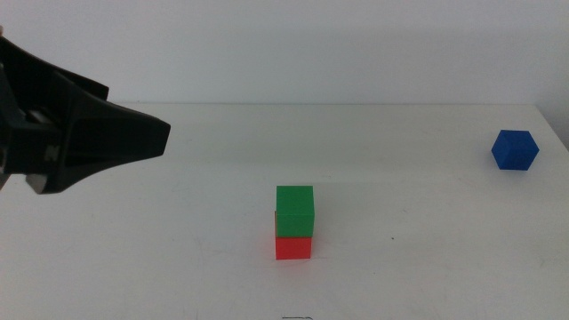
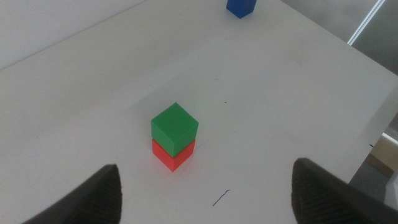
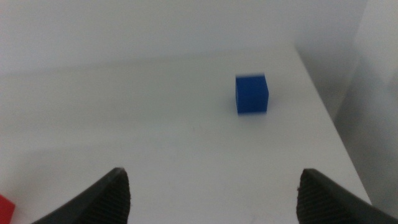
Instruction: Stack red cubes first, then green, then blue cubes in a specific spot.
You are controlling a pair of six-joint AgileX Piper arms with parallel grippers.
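Left gripper (image 1: 133, 138) raised at table's left, jaws spread wide.

bright, even light on the white table (image 1: 400, 276); soft shadows; the blue cube (image 3: 252, 94) is slightly blurred.

Right gripper (image 3: 211, 193): two dark jaws are seen rising from the lower edge, spread wide apart, with nothing held between them.
Small deep blue matte cube (image 3: 252, 94): it is seen resting flat on the tabletop, well ahead of the jaws and apart from them; its outline is slightly blurred.
Plain white smooth tabletop (image 3: 155, 130): bare surface is shown between the jaws and the blue cube; one table edge is seen running close beside the cube.
Small bright red cube (image 3: 5, 208): only a corner is shown at the picture's border, beside one jaw, well apart from the blue cube.
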